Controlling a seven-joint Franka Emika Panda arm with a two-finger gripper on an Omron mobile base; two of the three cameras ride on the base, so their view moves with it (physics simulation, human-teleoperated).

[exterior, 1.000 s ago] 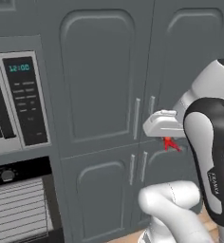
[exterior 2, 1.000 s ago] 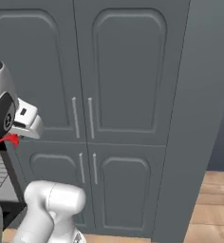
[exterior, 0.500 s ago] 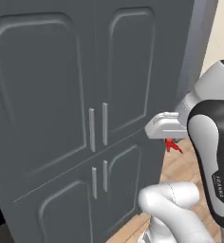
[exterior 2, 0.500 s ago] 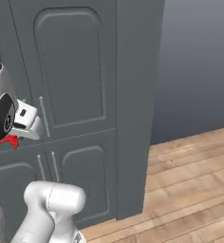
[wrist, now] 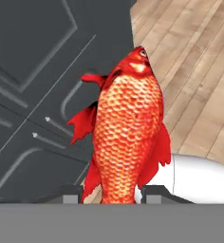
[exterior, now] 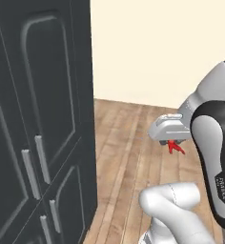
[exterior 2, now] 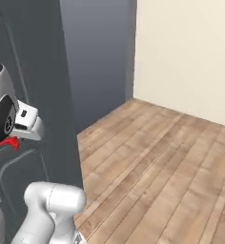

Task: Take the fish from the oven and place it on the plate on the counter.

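fish: the red-orange fish (wrist: 128, 128) sits upright between the two dark fingertips, head pointing away from the hand, tail down at the fingers; from the base it shows as a small red scrap (exterior: 175, 147) under the hand, well clear of the floor.
gripper: the gripper (wrist: 111, 192) is closed to a narrow gap on the fish's tail end, one fingertip on each side of the body; from the right side it hangs beside the dark cabinet (exterior 2: 20, 135).
step in hand: carrying, by my reading; the fish is out of the oven and travelling with the base.
surroundings: tall dark cabinet doors (exterior: 35, 124) on the left, wooden floor (exterior 2: 167, 167) and a cream wall (exterior 2: 190, 52) to the right and far.
how to do it well: keep the squeeze steady, since the grip is low on a long body that could swing or slip; hold the arm tucked and level while the base turns; lower only once the plate is underneath.
risk: brushing the cabinet edge on the swing.
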